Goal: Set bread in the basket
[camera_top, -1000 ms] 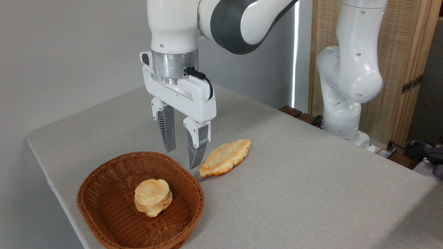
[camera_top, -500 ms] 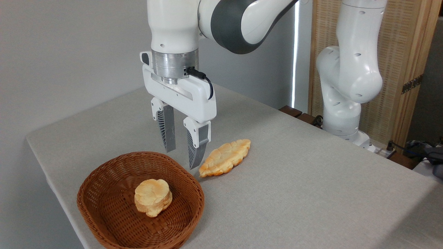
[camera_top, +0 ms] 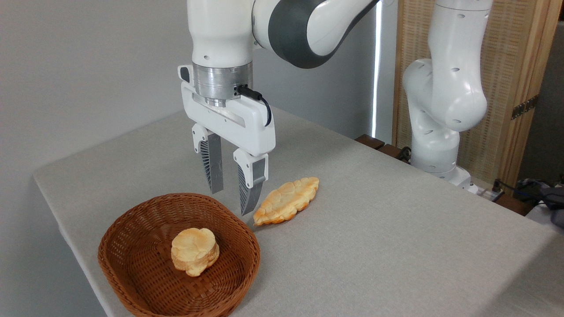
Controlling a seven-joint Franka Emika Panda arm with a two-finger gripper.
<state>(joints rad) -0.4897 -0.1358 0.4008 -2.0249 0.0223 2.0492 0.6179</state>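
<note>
The bread (camera_top: pixel 286 200) lies flat on the tabletop (camera_top: pixel 396 246) just right of the basket (camera_top: pixel 132 268), beside the empty tool (camera_top: pixel 231 201) with fingers apart, and looks light, crumbly and best pinched gently across its thick ridged middle.

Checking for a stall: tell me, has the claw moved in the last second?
No. The claw hangs at the same spot above the wicker basket's far rim, beside the croissant-shaped bread.

Grey table (camera_top: pixel 396 246), two things resting on it.
The basket (camera_top: pixel 132 259) sits near left; the bread (camera_top: pixel 286 201) lies just beyond it, to the right.
</note>
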